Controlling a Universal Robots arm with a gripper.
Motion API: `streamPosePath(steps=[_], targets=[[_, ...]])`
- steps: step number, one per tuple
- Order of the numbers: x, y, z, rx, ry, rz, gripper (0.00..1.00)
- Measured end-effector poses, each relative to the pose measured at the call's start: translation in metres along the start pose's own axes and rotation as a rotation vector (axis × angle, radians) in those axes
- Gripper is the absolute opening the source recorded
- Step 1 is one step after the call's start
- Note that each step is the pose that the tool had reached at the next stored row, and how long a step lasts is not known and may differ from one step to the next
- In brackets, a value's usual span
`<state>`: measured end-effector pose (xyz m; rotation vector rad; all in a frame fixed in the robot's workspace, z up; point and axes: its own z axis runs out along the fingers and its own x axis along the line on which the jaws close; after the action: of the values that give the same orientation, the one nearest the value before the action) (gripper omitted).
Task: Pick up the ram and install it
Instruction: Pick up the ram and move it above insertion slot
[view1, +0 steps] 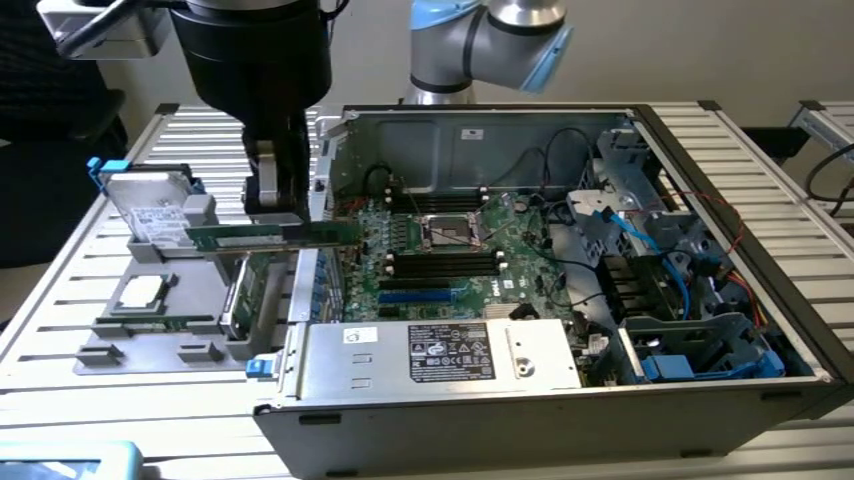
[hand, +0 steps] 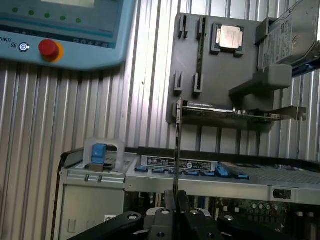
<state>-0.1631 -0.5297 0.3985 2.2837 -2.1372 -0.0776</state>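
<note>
The ram (view1: 227, 238) is a long, narrow green stick held level in the air, and my gripper (view1: 276, 215) is shut on its middle from above. It hangs over the right side of the grey parts tray (view1: 147, 352), reaching across the left wall of the open computer case (view1: 561, 415). In the wrist view the ram (hand: 177, 150) shows edge-on as a thin line running out from my gripper (hand: 176, 199). The black memory slots (view1: 441, 266) lie on the motherboard (view1: 514, 225) inside the case, to the exterior view's right of the ram.
The tray holds a hard drive (view1: 147, 205), a processor (view1: 140, 292) and an upright expansion card (view1: 247, 300) with a metal bracket (hand: 292, 112). A power supply box (view1: 441, 355) and cable bundles (view1: 641, 250) crowd the case. A teach pendant (hand: 60, 25) lies on the slatted table.
</note>
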Motion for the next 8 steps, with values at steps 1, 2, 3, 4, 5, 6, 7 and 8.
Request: streamPosePath(steps=[1,2,3,4,5,6,7,8], targets=[[0.000,-0.0045,-0.0002,0.0000,0.0000,0.000,0.13],[0.001,-0.0091,-0.0004,0.0000,0.0001,0.000,0.13],[0.001,-0.0137,-0.0006,0.0000,0.0001,0.000,0.13],[0.001,-0.0179,-0.0008,0.0000,0.0001,0.000,0.13],[0.002,-0.0226,-0.0010,-0.0001,0.0001,-0.001,0.13],[0.002,-0.0271,-0.0012,0.0000,0.0000,-0.001,0.13],[0.002,-0.0317,-0.0014,0.0000,0.0001,-0.001,0.13],[0.002,-0.0364,-0.0016,0.0000,0.0000,-0.001,0.13]])
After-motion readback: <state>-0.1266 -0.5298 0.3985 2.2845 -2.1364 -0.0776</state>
